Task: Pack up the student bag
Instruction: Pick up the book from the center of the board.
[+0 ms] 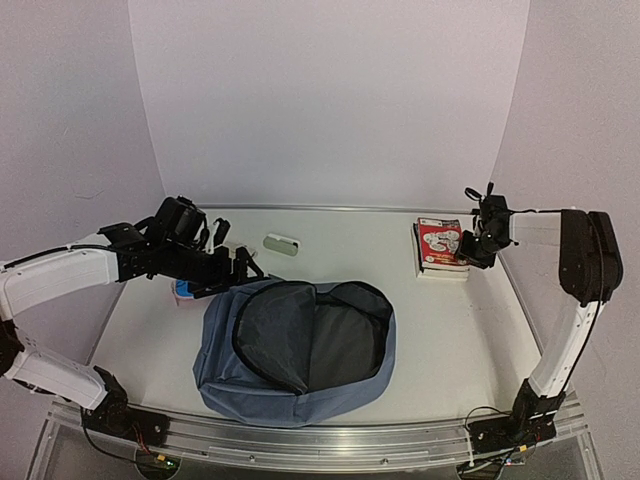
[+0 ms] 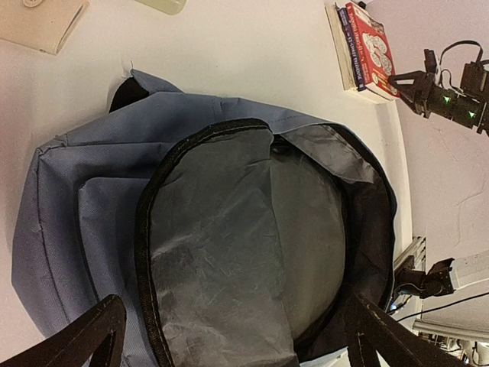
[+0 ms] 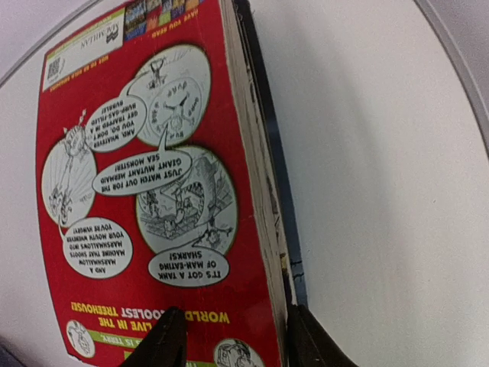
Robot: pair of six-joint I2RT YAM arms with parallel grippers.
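The student bag [image 1: 300, 350] lies flat in the middle of the table, dusty blue, its main compartment unzipped and its grey lining [image 2: 229, 252] showing. My left gripper [image 1: 243, 268] hovers at the bag's top left edge, open wide, with the bag's mouth between its fingertips [image 2: 84, 336] and nothing held. A red comic-covered book [image 3: 145, 199] tops a small stack of books [image 1: 442, 248] at the right rear. My right gripper [image 3: 233, 340] grips that book's right edge, one finger on the cover and the other under the page edge.
A small white case [image 1: 282, 243] lies behind the bag. A flat white-and-blue item [image 1: 184, 290] sits under my left arm, and a beige card [image 2: 38, 23] shows left of the bag. The table's right rim [image 1: 515, 290] runs close to the books.
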